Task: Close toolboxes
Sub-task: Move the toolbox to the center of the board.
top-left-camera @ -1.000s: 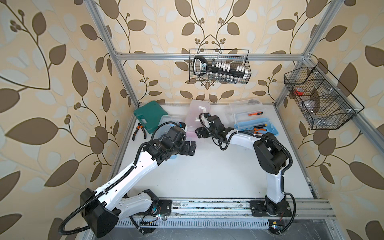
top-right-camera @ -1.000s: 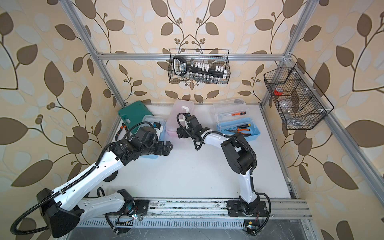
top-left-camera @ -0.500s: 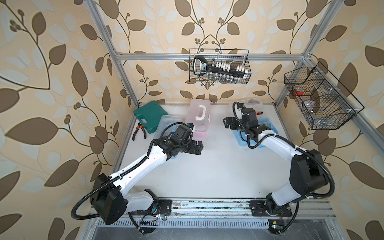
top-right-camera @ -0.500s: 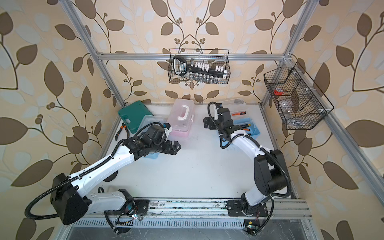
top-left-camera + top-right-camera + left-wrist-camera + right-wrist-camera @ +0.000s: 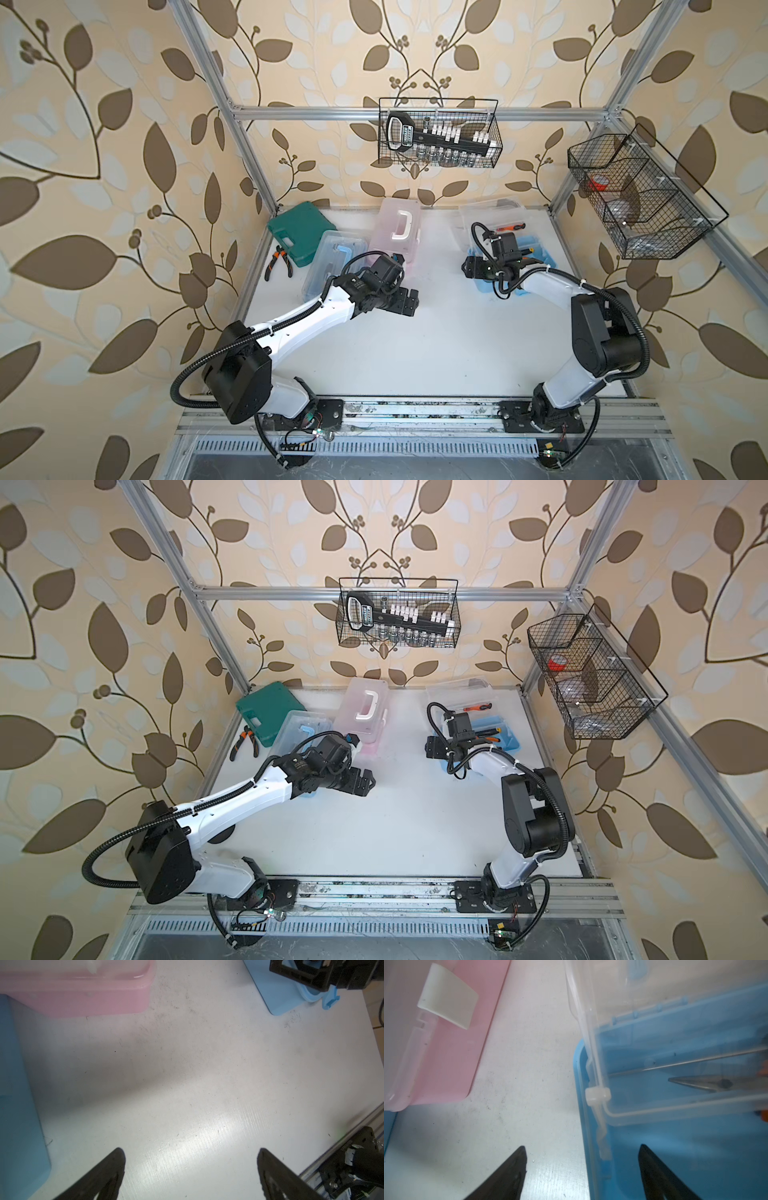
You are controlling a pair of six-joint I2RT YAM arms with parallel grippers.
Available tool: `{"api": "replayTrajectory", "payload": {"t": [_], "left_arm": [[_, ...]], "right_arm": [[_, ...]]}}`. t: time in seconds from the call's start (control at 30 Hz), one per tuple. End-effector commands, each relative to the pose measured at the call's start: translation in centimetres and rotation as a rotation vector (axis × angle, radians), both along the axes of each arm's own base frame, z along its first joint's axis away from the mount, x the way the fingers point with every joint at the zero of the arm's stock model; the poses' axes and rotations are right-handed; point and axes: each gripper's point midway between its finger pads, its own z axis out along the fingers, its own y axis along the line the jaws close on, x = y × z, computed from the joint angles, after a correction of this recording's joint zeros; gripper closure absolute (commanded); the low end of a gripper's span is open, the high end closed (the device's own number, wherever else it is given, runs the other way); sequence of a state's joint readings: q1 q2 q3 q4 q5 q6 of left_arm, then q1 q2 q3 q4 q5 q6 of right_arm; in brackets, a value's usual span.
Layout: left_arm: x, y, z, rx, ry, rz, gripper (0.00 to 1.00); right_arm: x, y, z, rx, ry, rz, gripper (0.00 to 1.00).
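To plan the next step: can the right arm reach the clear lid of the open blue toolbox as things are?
Probably yes. The right gripper hovers at the corner of the open blue toolbox, fingers apart, and the clear lid stands raised just ahead; nothing seems to lie between them.

The left arm and right arm had white link shells and black joint housings. Ribbed black cable conduit looped along each. The left gripper and right gripper ended in black, pointed fingers.
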State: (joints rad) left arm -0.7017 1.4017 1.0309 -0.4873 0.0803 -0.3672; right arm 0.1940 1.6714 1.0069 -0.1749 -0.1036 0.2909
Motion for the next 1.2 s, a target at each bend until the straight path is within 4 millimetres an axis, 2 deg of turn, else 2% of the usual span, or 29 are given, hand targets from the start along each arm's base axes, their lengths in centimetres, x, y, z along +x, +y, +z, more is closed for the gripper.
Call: {"api": "replayTrajectory", "payload": {"t": [0.0, 0.23, 0.4, 0.57, 0.67, 0.73, 0.87, 1.0, 1.1, 1.17], "left_arm": [[0.7, -1.2, 1.8, -0.046, -0.034, -0.009, 0.01], [0.5, -1.1, 1.4, -0.039, -0.027, -0.013, 0.01], [0.3, -0.7, 1.3, -0.033, -0.033, -0.013, 0.01], [-0.2, 0.0, 1.6, -0.024, -0.044, -0.01, 0.01], [-0.6, 0.7, 2.1, -0.019, -0.055, 0.003, 0.01], [-0.9, 1.1, 2.5, -0.024, -0.066, 0.011, 0.01], [-1.4, 1.7, 3.3, -0.041, -0.09, 0.018, 0.01], [-1.5, 1.7, 3.2, -0.042, -0.089, 0.018, 0.01], [-1.4, 1.4, 2.9, -0.045, -0.078, 0.01, 0.01], [-1.4, 1.1, 2.7, -0.053, -0.068, 0.002, 0.01]], "right_arm": [[-1.6, 1.9, -1.1, 0.039, 0.045, 0.053, 0.2], [-5.0, 7.3, -1.7, 0.057, 0.087, 0.167, 0.21], [-6.8, 12.8, -0.8, 0.133, 0.095, 0.261, 0.2], [-7.7, 18.9, 0.9, 0.189, 0.084, 0.36, 0.2], [-7.7, 21.4, 1.5, 0.201, 0.086, 0.398, 0.19], [-7.4, 22.2, 2.0, 0.196, 0.084, 0.409, 0.19], [-6.8, 22.1, 3.3, 0.161, 0.06, 0.408, 0.2], [-6.1, 20.2, 5.3, 0.078, 0.006, 0.376, 0.19], [-4.7, 16.7, 7.3, 0.029, -0.054, 0.294, 0.2], [-3.1, 13.5, 8.7, 0.02, -0.085, 0.223, 0.21]]}}
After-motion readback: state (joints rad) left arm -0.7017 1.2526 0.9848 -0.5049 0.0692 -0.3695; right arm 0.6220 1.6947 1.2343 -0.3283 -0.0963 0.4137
